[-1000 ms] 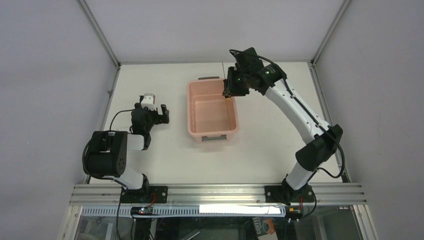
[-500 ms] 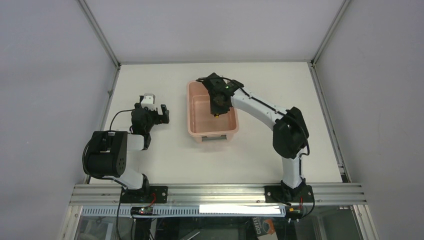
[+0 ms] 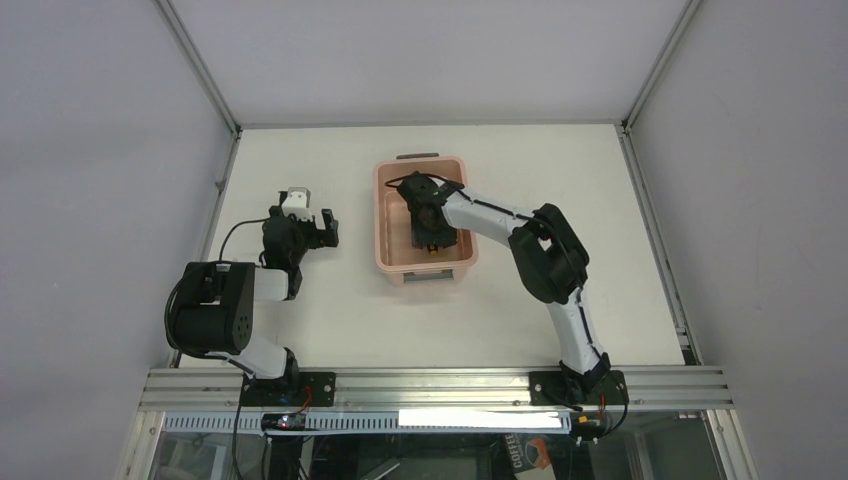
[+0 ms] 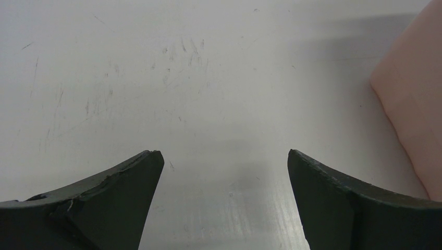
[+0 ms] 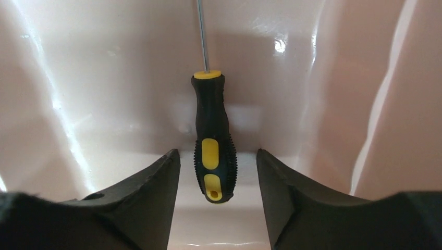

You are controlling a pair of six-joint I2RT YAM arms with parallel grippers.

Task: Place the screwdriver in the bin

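Note:
The screwdriver (image 5: 212, 151), with a black and yellow handle and a thin shaft, lies on the floor of the salmon-pink bin (image 5: 104, 78). My right gripper (image 5: 218, 152) is open, its jaws either side of the handle with a gap on both sides. In the top view the right gripper (image 3: 428, 232) is down inside the bin (image 3: 381, 215) towards its near end, and a yellow bit of the screwdriver (image 3: 432, 249) shows just below it. My left gripper (image 3: 325, 228) is open and empty over the table, left of the bin (image 4: 412, 104); it also shows in the left wrist view (image 4: 224, 156).
The bin has grey handles at its far end (image 3: 418, 156) and near end (image 3: 430, 277). The white table (image 3: 560, 170) is bounded by a metal frame and grey walls. The right arm's elbow (image 3: 550, 255) hangs over the table right of the bin.
My right gripper has swung from above the bin's far right corner down into the bin and towards its near end, carrying the screwdriver. The left arm has not moved.

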